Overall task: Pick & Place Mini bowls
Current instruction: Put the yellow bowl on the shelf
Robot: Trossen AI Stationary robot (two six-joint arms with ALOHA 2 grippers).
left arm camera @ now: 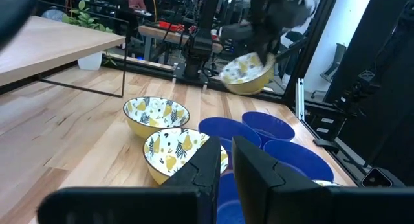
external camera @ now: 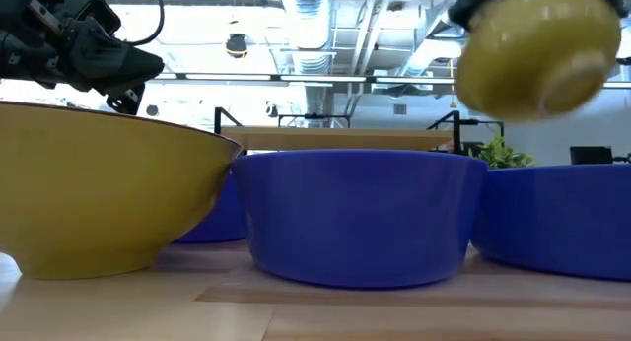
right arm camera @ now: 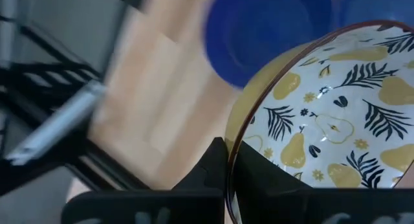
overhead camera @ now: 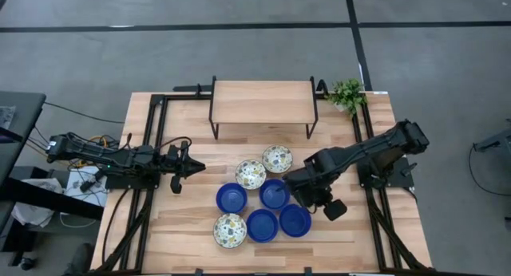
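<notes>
Seven mini bowls stand on their bases in a cluster at mid-table. Three are patterned: one (overhead camera: 250, 174), one (overhead camera: 277, 158) and one (overhead camera: 229, 230). The others are blue, among them one (overhead camera: 231, 198), one (overhead camera: 274, 193) and one (overhead camera: 262, 225). An eighth bowl, patterned (left arm camera: 246, 72), is in the air, held by my right gripper (overhead camera: 307, 188) over the cluster's right side. My right arm hides it in the high view. My left gripper (overhead camera: 192, 168) hovers shut to the left of the cluster and touches nothing. My right gripper (right arm camera: 229, 169) pinches the patterned bowl by its rim (right arm camera: 240, 130). One finger (right arm camera: 265, 175) is inside the bowl and the other (right arm camera: 210, 169) is on the yellowish outer wall. The bowl (external camera: 537, 50) is lifted clear of the table and tilted, above the blue bowls.
A raised wooden shelf (overhead camera: 262, 100) on black legs stands at the far edge, with a small green plant (overhead camera: 347, 94) to its right. Black frame rails (overhead camera: 152, 140) run along both sides of the table. Bare wood lies left of the bowls and along the near edge.
</notes>
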